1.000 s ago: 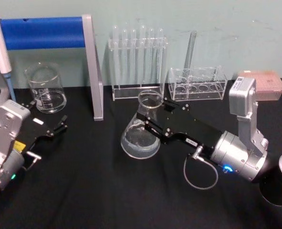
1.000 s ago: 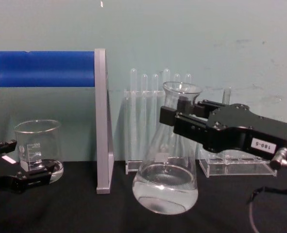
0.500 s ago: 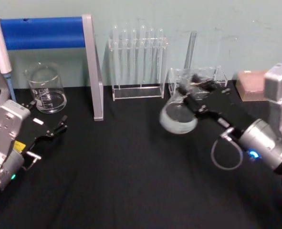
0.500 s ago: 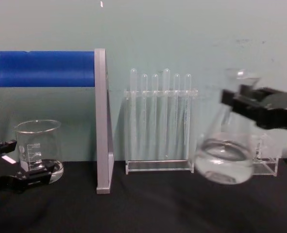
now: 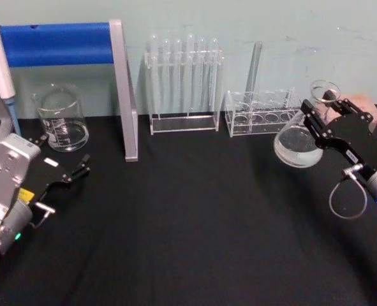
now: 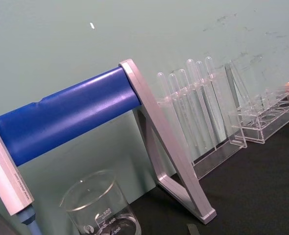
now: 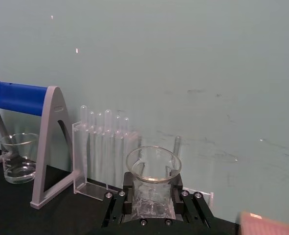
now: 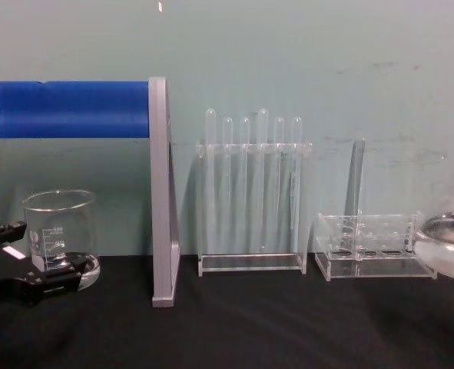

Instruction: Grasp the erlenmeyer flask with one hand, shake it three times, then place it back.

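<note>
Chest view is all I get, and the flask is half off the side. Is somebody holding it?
Observer: No person. In the head view the right gripper is shut on the neck of the erlenmeyer flask. The left gripper is parked by the beaker.
Operator: Is it straight up?
Observer: No, tilted: round base toward the robot's left, rim toward its right.
Operator: Got a lid?
Observer: No. The right wrist view shows an open rim, with fingers on both sides of the neck.

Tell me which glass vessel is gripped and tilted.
The erlenmeyer flask, tilted at far right with its neck in the right gripper; the beaker stands upright on the table at left, near the idle left gripper.
</note>
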Controlling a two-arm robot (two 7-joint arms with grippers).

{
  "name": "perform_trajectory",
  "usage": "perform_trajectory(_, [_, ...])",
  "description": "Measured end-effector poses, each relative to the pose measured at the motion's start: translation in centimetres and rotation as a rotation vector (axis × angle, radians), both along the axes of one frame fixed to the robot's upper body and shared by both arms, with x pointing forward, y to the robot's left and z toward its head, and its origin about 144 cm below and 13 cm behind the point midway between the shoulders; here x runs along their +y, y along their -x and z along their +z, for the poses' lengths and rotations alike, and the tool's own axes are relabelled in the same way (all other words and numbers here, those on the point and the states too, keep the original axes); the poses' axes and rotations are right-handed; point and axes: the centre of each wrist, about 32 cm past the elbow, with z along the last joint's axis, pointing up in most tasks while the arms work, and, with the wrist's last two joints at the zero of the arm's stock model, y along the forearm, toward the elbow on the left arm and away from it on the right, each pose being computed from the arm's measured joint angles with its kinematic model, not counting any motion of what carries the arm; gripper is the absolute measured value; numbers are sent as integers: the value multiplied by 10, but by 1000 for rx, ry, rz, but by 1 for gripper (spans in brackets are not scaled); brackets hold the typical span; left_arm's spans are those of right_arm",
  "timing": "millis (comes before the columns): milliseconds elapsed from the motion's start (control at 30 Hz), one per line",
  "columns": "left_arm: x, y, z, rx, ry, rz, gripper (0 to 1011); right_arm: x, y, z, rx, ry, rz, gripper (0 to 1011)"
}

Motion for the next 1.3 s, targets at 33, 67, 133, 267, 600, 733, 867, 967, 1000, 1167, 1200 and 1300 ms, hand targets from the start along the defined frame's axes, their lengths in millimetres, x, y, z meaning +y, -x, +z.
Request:
perform_trajectory(33, [0,0,0,0,0,0,1001,0,0,0,0,0,-3,449])
perform_trajectory(67, [0,0,0,0,0,0,1001,-1,1,0,0,0,-5,449])
perform_trajectory(133, [0,0,0,0,0,0,1001,0,1,0,1,0,-6,449])
perform_trajectory(267, [0,0,0,0,0,0,1001,3,-1,1,3,0,22,449])
perform_trajectory(600, [0,0,0,0,0,0,1001,34,-13,-1,20,6,232,449])
perform_trajectory(733, [0,0,0,0,0,0,1001,47,-16,-1,24,9,318,449])
perform_trajectory(867, [0,0,0,0,0,0,1001,58,-19,-1,28,13,395,449])
perform_trajectory(967, [0,0,0,0,0,0,1001,65,-20,-1,28,15,444,449])
perform_trajectory(1000, [0,0,0,0,0,0,1001,68,-20,-2,28,17,468,449])
perform_trajectory(1167, [0,0,0,0,0,0,1001,74,-20,-2,27,21,512,449])
perform_trajectory(1200, [0,0,0,0,0,0,1001,75,-20,-2,27,21,515,449])
perform_trajectory(1300, [0,0,0,0,0,0,1001,75,-19,-2,25,21,516,449])
